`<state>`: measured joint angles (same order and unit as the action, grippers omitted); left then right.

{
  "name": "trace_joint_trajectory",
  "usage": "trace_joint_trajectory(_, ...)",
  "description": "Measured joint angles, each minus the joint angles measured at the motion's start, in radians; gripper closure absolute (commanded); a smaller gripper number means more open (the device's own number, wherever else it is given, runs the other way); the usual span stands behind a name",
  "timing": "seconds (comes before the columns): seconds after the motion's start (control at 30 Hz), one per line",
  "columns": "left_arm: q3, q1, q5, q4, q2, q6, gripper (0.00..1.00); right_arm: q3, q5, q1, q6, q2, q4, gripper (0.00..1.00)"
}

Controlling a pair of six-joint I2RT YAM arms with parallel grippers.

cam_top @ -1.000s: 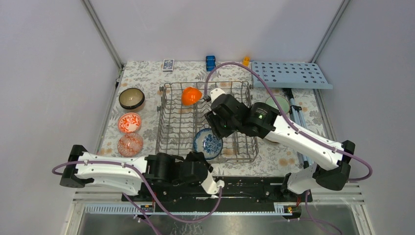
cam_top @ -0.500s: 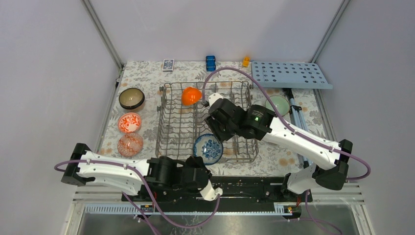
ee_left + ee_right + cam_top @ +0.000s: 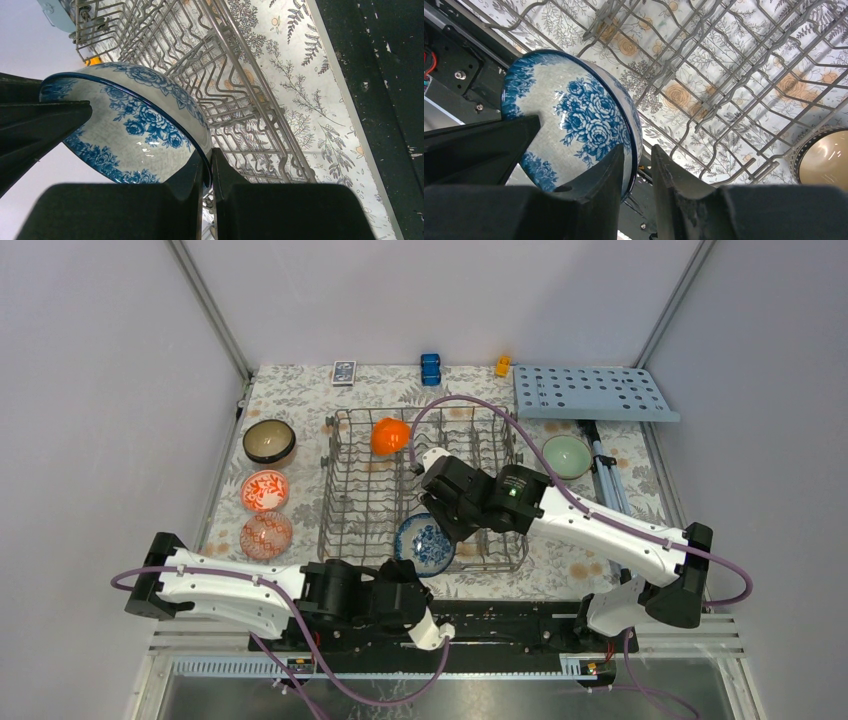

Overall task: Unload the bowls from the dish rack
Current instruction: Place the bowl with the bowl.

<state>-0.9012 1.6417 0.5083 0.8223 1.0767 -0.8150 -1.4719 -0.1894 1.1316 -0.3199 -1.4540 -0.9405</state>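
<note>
Left wrist view: the left gripper (image 3: 207,167) is clamped on the rim of the blue-and-white bowl (image 3: 135,130), one finger inside the wall and one outside. That keeps the bowl above the near edge of the dish rack (image 3: 240,85). A rim pinch probably suits a thin ceramic wall best (there is no handle to take).

Right wrist view: the right gripper (image 3: 639,165) straddles another stretch of the same rim. Its jaws stand apart, with a sliver of gap beside the rim, so it grips nothing yet. I judge this to be a handover being set up, since the ground right of the rack is that arm's side.

Top view: the bowl is held above the rack's near edge, mouth upward and a little tipped. Being round, it has no long axis, only a rim plane, and that lies close to level. An orange bowl (image 3: 390,436) sits among the tines at the rack's far side. A pale green bowl (image 3: 567,455) lies right of the rack, and three bowls (image 3: 264,490) lie left of it.
</note>
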Motion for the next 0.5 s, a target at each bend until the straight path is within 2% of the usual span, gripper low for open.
trace_joint_trajectory(0.2,0.000,0.000,0.000,0.000,0.000,0.002,1.00,0.000,0.001,0.002,-0.006,0.000,0.011,0.79)
trace_joint_trajectory(0.4,-0.002,0.002,-0.001,-0.003,0.000,0.008,1.00,0.001,-0.008,0.003,-0.019,0.000,0.016,1.00)
trace_joint_trajectory(0.5,-0.004,0.004,0.000,-0.006,0.000,0.015,1.00,0.004,-0.019,0.003,-0.023,-0.002,0.018,1.00)
